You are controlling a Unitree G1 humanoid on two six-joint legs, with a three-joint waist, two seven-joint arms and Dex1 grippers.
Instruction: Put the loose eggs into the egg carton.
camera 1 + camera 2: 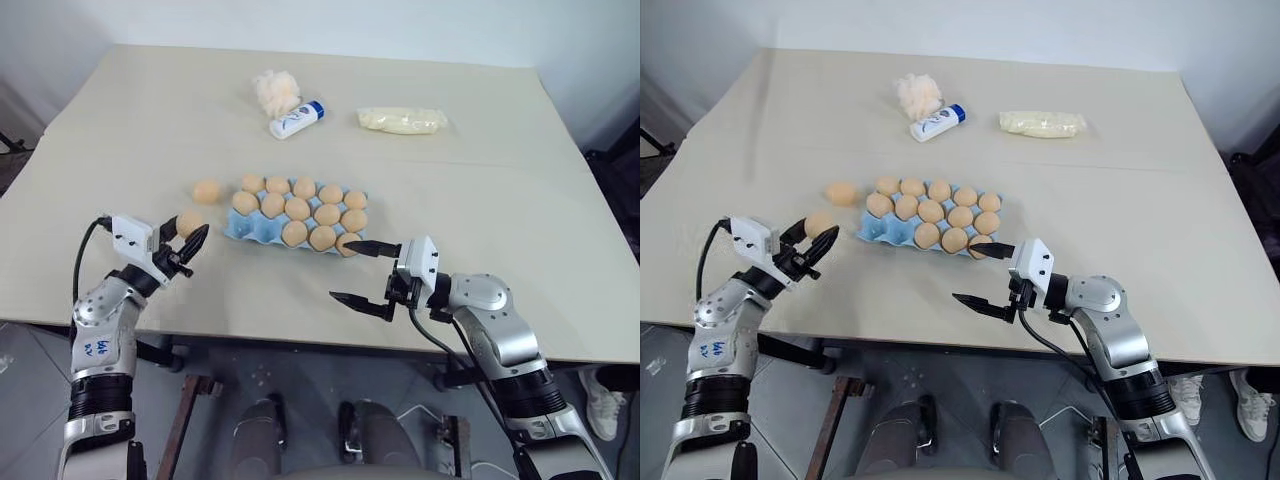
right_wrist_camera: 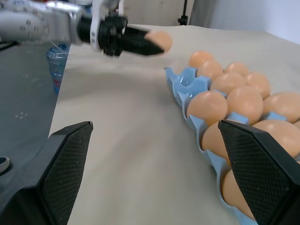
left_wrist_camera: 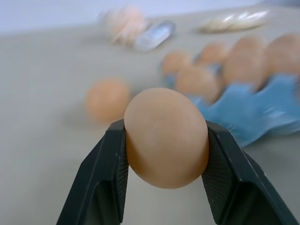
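Blue egg carton (image 1: pixel 243 229) nearly full; two loose eggs (image 1: pixel 207 191) left.

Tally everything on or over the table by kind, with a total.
Eggs: 15 (13 in carton, 1 loose on table, 1 in left pincer)
Carton: 1
Puff: 1
Bottle: 1
Bag: 1
Total: 19
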